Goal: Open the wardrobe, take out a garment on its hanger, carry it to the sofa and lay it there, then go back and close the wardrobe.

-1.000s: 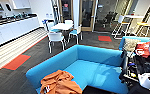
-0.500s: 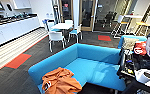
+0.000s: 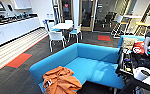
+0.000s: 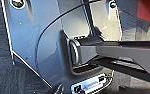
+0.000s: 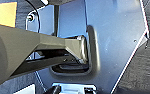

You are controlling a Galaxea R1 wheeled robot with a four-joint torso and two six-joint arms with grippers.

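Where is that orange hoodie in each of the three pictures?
Head view: the orange hoodie lies crumpled on the blue sofa, at its near left end.
Left wrist view: the robot's dark plate above the dark carpet; an orange-red patch in a corner, too blurred to name.
Right wrist view: the dark plate above the dark carpet.
Shared landmark: the dark carpet.

An office break area is showing here: a long white kitchen counter (image 3: 13,28) with appliances is running along one wall, white chairs (image 3: 56,37) are standing around a small white table (image 3: 62,25), a bright turquoise upholstered sofa (image 3: 91,62) is sitting on dark carpet with red-orange floor patches (image 3: 18,60), and glass doors (image 3: 88,15) are lining the back.
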